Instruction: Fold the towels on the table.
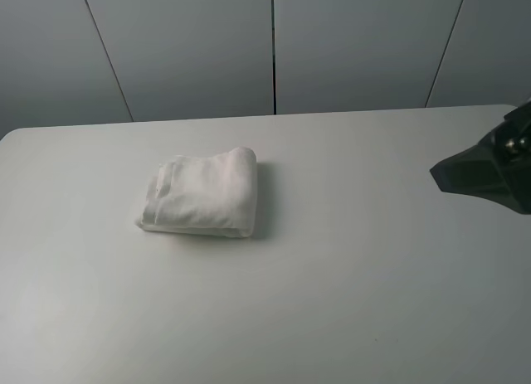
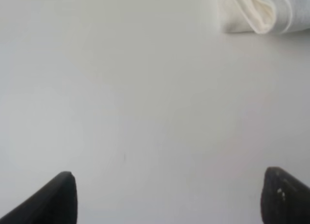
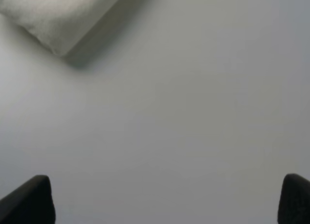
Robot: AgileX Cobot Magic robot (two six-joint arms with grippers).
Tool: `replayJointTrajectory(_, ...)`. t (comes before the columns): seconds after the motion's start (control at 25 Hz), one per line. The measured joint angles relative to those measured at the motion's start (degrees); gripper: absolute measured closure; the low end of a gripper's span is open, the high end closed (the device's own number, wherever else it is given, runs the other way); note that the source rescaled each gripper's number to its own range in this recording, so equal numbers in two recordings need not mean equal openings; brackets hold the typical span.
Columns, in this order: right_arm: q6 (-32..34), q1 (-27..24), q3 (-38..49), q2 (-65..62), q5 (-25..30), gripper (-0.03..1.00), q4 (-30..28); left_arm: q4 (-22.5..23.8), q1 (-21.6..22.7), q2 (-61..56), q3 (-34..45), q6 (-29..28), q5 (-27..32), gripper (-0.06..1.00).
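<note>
The white towel (image 1: pixel 203 193) lies folded into a small thick bundle on the grey-white table (image 1: pixel 348 301), left of centre, with its striped border at the left end. A corner of it shows in the left wrist view (image 2: pixel 264 11) and in the right wrist view (image 3: pixel 53 16). My left gripper (image 2: pixel 167 197) is open and empty above bare table, apart from the towel; it is out of the high view. My right gripper (image 3: pixel 167 200) is open and empty, also apart from the towel. Part of the right arm (image 1: pixel 489 172) shows at the right edge.
Grey wall panels (image 1: pixel 274 44) stand behind the table's far edge. Bare tabletop surrounds the towel on all sides.
</note>
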Motion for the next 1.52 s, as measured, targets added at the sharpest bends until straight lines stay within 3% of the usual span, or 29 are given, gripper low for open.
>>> replayJointTrajectory(0.24, 0.0, 0.0, 4.1, -14.4, 8.8, -0.03, 1.9, -1.1, 0.0, -10.1, 5.1, 0.0, 0.1, -0.05)
replayJointTrajectory(0.44, -1.3, 0.0, 8.3, -24.3, 11.4, -0.03, 5.4, -2.8, 0.0, -18.0, 10.3, 0.0, 0.1, -0.05)
replayJointTrajectory(0.64, -4.2, 0.0, 11.3, -32.5, 11.6, -0.03, 7.7, -5.7, 0.0, -25.7, 14.4, 0.0, -1.0, -0.05)
replayJointTrajectory(0.92, -7.3, 0.0, 11.9, -39.1, 10.6, -0.03, 7.6, -5.9, 0.0, -37.2, 14.7, 0.0, -2.3, -0.05)
replayJointTrajectory(1.36, -8.7, 0.0, 12.6, -40.3, 9.5, -0.03, 8.7, -5.9, 0.0, -38.5, 14.7, 3.2, -2.4, -0.05)
replayJointTrajectory(1.52, -6.3, -2.1, 12.6, -43.5, 9.4, -0.03, 8.3, -5.8, 0.0, -38.5, 14.8, 2.2, -3.6, -0.05)
